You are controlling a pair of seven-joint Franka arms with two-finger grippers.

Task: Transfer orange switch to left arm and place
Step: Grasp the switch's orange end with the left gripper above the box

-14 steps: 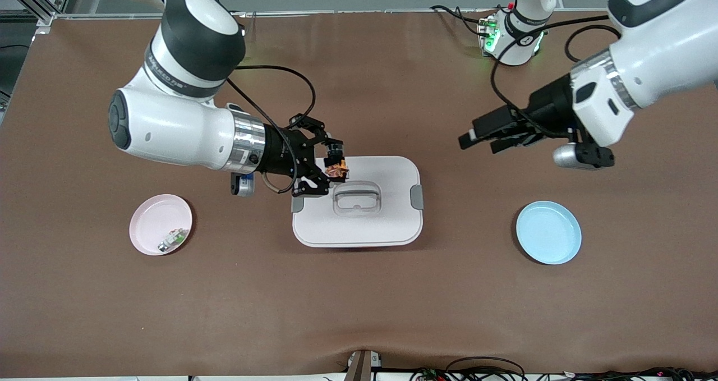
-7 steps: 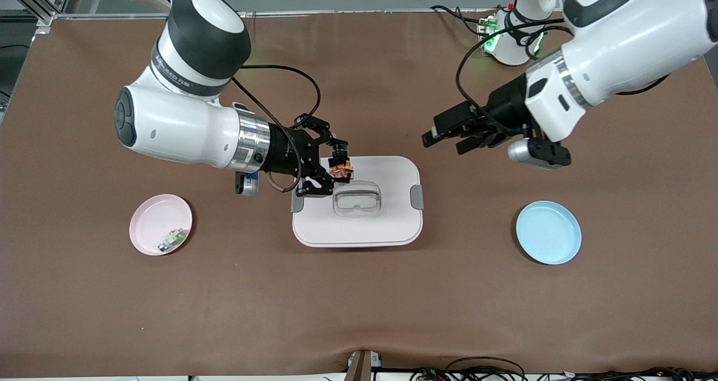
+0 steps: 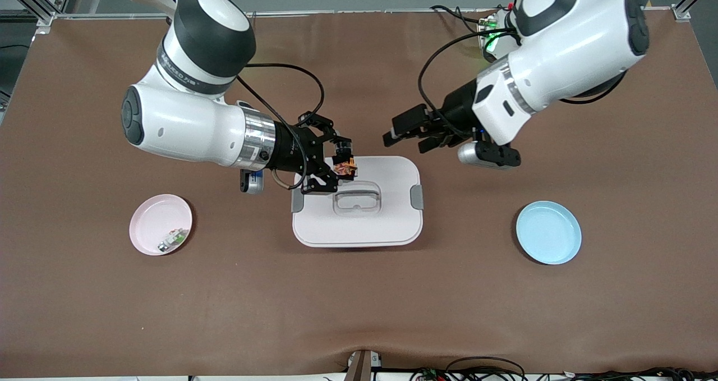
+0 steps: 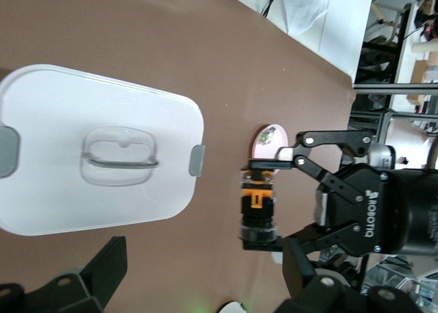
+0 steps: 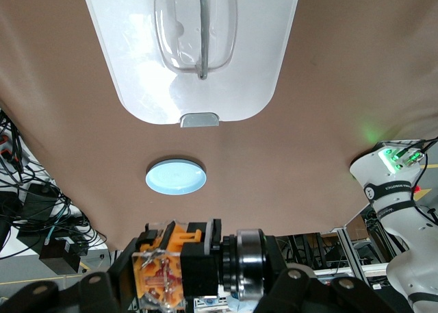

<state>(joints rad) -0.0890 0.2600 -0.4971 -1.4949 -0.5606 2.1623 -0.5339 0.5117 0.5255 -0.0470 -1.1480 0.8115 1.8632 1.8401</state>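
1. Front view: the right gripper is clamped on the orange switch, held in the air over the box edge toward the right arm's end. The left gripper, jaws apart and empty, hangs over bare table just past the box's base-side edge. One box, one pink plate, one blue plate, two arms.

2. Left wrist view: the switch faces this camera. Risk: a misaligned handover could knock it loose.

3. Right wrist view: the switch sits between the jaws; dipping could strike the lid.
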